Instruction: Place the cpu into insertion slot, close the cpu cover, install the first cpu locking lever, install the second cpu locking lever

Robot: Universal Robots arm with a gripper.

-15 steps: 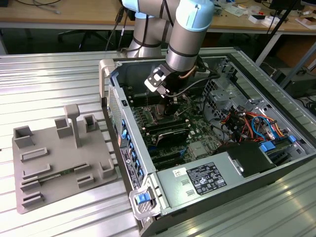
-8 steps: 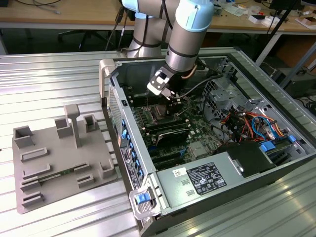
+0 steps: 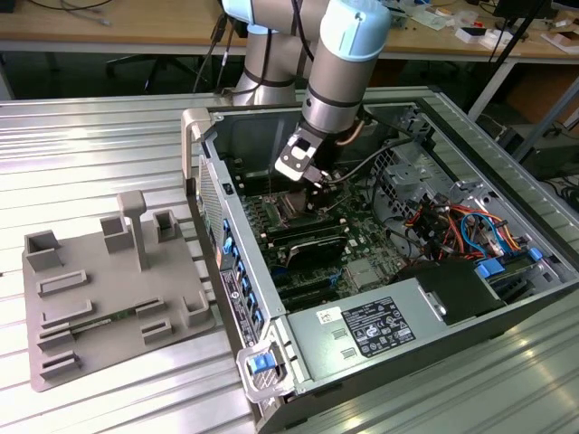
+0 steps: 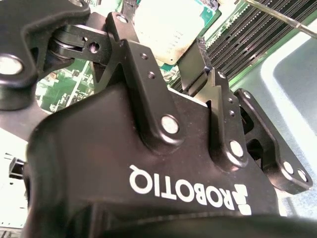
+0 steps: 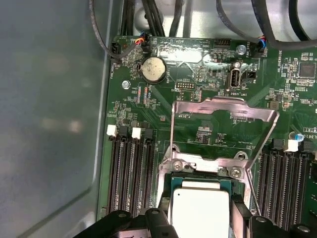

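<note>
- Gripper (image 5: 199,219) set narrow, its fingers (image 4: 200,49) pressed against two opposite edges of the cpu (image 5: 200,201); it grips the chip.
- In both wrist views the cpu (image 4: 166,22) shows its silvery top up, with the greenish rim visible along the sides.
- Cpu lies directly over the insertion slot (image 5: 164,184); I cannot tell whether it is fully seated.
- Cpu cover (image 5: 223,105) stands open, tilted up on its hinged edge at the slot's far side, away from the gripper.
- Insertion slot sits between two banks of long black memory slots (image 5: 131,173) on the green circuit board (image 5: 208,74).
- Round coin cell (image 5: 153,68) lies beyond the cover, near the board's cabled edge.
- In the exterior view the arm (image 3: 348,63) reaches down into the open computer case (image 3: 226,235), with the gripper (image 3: 297,167) low over the board.
- Case rests on a ribbed metal table (image 3: 109,145); a grey fixture plate (image 3: 109,298) lies just beside the case, toward the exterior view's left.
</note>
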